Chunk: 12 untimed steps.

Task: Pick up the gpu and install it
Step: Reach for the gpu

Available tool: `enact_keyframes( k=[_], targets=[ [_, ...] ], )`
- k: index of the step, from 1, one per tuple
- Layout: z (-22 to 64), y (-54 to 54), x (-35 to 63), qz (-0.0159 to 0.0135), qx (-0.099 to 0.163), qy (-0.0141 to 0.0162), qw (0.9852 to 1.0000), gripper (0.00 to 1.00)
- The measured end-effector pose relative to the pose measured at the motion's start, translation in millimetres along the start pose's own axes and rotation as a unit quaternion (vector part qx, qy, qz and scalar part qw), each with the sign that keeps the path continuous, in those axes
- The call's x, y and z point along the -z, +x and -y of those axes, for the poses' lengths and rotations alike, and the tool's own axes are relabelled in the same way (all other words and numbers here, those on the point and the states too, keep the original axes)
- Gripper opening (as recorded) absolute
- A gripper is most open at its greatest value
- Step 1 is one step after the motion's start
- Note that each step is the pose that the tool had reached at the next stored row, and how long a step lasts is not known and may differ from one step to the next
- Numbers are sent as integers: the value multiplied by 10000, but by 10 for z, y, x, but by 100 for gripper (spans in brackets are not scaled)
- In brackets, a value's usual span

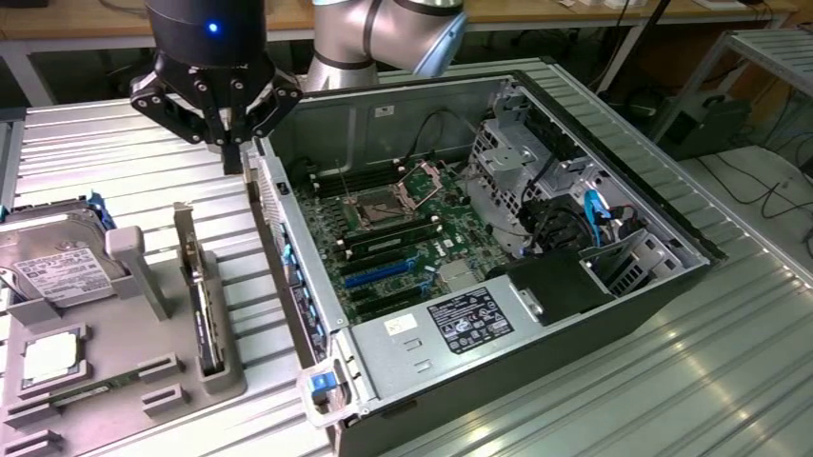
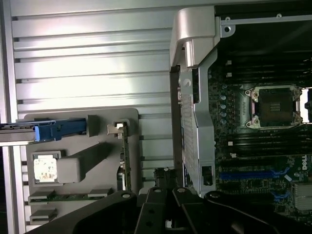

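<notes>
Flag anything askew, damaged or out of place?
Nothing stands out. The gpu stands on edge in its slot on the tray, the open computer case lies flat, and the shut gripper hangs above, empty.

An open computer case (image 1: 368, 114) lies on the ribbed metal desk (image 1: 686, 381), exposing the motherboard (image 1: 400, 243) and its CPU socket (image 1: 381, 207). Beside the case, on the exterior view's left, a grey holder (image 1: 128, 381) carries a hard drive (image 1: 51, 271) with a white label.
</notes>
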<state>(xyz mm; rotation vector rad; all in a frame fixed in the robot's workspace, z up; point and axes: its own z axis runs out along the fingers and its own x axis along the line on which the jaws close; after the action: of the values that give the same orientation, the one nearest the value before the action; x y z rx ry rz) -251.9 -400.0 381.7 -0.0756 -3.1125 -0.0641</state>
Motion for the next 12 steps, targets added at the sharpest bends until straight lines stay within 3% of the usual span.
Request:
enact_keyframes(
  k=[12],
  targets=[
    [15,156,-11,-1,27,1,10000,11]
  ],
)
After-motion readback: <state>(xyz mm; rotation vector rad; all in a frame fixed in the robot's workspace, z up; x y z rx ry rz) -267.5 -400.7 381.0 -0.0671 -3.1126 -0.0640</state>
